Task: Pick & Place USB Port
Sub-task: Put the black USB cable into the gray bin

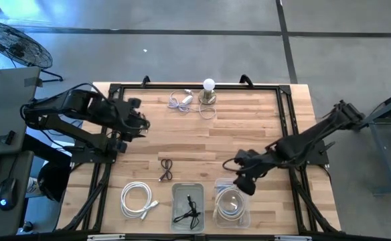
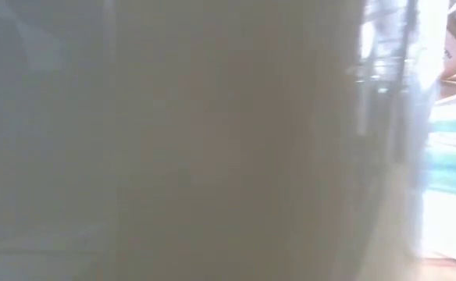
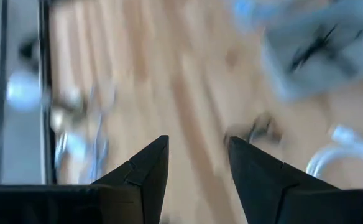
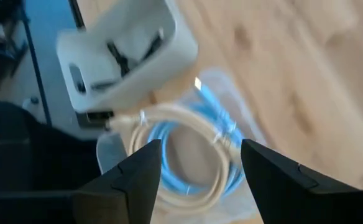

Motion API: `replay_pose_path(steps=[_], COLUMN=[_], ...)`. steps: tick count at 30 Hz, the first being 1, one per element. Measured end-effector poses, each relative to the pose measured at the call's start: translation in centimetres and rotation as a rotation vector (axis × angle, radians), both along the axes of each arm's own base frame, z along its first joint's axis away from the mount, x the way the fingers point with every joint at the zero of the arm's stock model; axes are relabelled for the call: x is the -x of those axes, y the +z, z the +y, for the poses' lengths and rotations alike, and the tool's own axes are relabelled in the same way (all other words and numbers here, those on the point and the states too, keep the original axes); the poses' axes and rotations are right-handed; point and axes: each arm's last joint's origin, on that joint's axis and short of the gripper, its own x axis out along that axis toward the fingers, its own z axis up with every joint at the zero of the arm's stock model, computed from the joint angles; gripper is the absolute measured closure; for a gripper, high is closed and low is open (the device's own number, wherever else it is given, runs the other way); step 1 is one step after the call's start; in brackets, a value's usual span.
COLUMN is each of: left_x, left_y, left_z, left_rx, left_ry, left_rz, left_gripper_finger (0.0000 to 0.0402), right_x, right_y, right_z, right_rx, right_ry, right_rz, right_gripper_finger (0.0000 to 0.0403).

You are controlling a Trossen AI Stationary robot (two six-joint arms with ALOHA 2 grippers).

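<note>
My right gripper (image 1: 241, 181) (image 4: 200, 146) hangs open just above a clear container (image 1: 230, 209) (image 4: 234, 93) near the table's near edge. The container holds a coiled white cable (image 4: 188, 180) and a blue cable (image 4: 222, 134). To its left, a grey tray (image 1: 187, 204) (image 4: 163, 37) holds a black cable (image 1: 190, 213). A small black cable (image 1: 167, 169) (image 3: 256, 130) lies loose mid-table. A coiled white cable (image 1: 138, 201) rests on the wood left of the tray. My left gripper (image 1: 142, 122) (image 3: 197, 140) is open, hovering over the table's left part and holding nothing.
A light bulb on a base (image 1: 209, 92) and a thin white cable (image 1: 182, 100) sit by the far edge. Bare wood lies in the table's middle. A black frame runs round the table. The low view is blocked by a blurred surface right in front of the camera.
</note>
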Motion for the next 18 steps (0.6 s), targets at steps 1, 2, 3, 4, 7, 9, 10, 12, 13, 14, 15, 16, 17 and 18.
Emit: replay_pose_path(steps=[1, 2, 3, 4, 7, 9, 10, 12, 13, 14, 15, 16, 17, 18], left_x=[0.4, 0.7, 1.0, 1.2, 1.6, 1.5, 1.5, 1.6, 1.6, 1.6, 1.6, 1.7, 1.8, 1.8], left_y=[-0.3, -0.6, -0.8, -0.9, -1.1, -1.0, -1.0, -1.0, -1.0, -1.0, -1.1, -1.1, -1.2, -1.3], left_z=[0.1, 0.3, 0.4, 0.5, 0.7, 0.8, 0.8, 0.9, 0.9, 1.1, 1.4, 1.7, 2.1, 2.4], left_rx=[-0.016, -0.031, -0.05, -0.063, -0.078, -0.088, -0.098, -0.093, -0.072, -0.049, -0.023, 0.008, 0.039, 0.069], left_ry=[0.038, 0.076, 0.118, 0.156, 0.24, 0.258, 0.274, 0.313, 0.342, 0.383, 0.43, 0.472, 0.509, 0.538], left_rz=[0.047, 0.087, 0.118, 0.138, 0.158, 0.15, 0.146, 0.136, 0.132, 0.128, 0.131, 0.138, 0.149, 0.158], left_gripper_finger=[0.0238, 0.0238, 0.0238, 0.0238, 0.0238, 0.0238, 0.0238, 0.0238, 0.0238, 0.0238, 0.0238, 0.0238, 0.0238, 0.0238], right_x=[0.1, 0.2, 0.2, 0.3, 0.3, 0.2, 0.2, 0.0, 0.0, 0.0, -0.1, -0.1, -0.2, -0.2], right_y=[0.4, 0.7, 1.0, 1.3, 1.9, 2.3, 2.5, 2.9, 3.0, 3.2, 3.3, 3.3, 3.3, 3.4], right_z=[-0.3, -0.5, -0.8, -1.1, -2.0, -2.6, -2.9, -3.4, -3.7, -3.9, -4.2, -4.4, -4.7, -4.9], right_rx=[0.02, 0.039, 0.056, 0.073, 0.114, 0.136, 0.145, 0.158, 0.163, 0.164, 0.168, 0.169, 0.173, 0.174], right_ry=[-0.002, 0.0, -0.002, -0.003, 0.005, 0.015, 0.02, 0.038, 0.048, 0.061, 0.07, 0.08, 0.09, 0.108], right_rz=[-0.029, -0.054, -0.079, -0.1, -0.148, -0.182, -0.198, -0.229, -0.242, -0.253, -0.26, -0.262, -0.264, -0.268], right_gripper_finger=[0.019, 0.019, 0.019, 0.019, 0.0189, 0.0189, 0.0189, 0.0189, 0.0189, 0.0189, 0.0189, 0.0189, 0.019, 0.0189])
